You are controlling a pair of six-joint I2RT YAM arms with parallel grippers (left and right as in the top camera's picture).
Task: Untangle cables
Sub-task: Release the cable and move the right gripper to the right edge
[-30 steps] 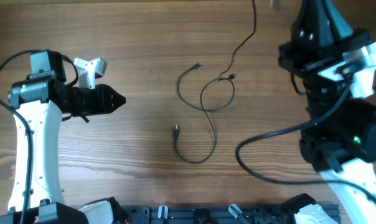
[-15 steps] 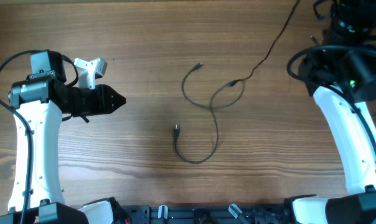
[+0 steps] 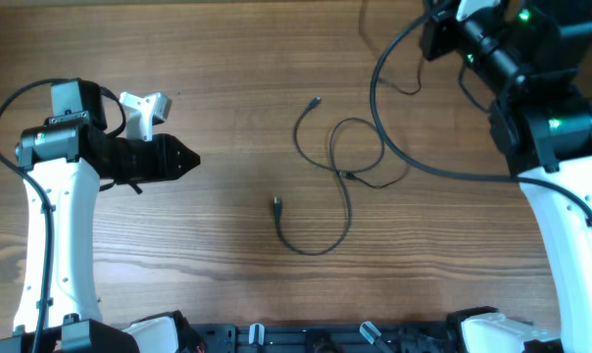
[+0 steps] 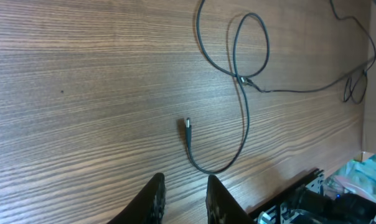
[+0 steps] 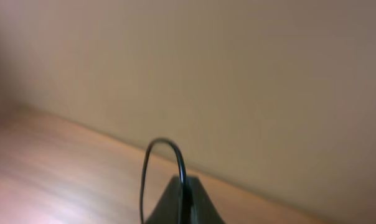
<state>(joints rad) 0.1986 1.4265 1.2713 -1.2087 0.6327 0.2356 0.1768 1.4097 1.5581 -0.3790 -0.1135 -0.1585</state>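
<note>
Two thin dark cables lie crossed at mid-table. One cable (image 3: 349, 221) (image 4: 245, 124) curves from a plug (image 3: 316, 100) at the far side down to a plug (image 3: 276, 204) (image 4: 187, 124) at the near side. The other cable's end lies on it, and the rest trails away to the far right. My right gripper (image 5: 185, 186) is shut on a thin cable strand (image 5: 169, 146), raised at the far right corner. My left gripper (image 3: 183, 160) (image 4: 183, 193) hovers left of the cables, its fingers a little apart with nothing between them.
A thick black cable (image 3: 379, 118) of the right arm (image 3: 546, 137) hangs in a wide arc over the table's right half. A black rail (image 3: 306, 338) runs along the near edge. A plain wall (image 5: 238, 74) fills the right wrist view.
My right arm has swung to the far right corner with the thin cable. The other cable's loop slid rightward and the held cable's strand now lies slacker on the table. The left arm has not moved.
</note>
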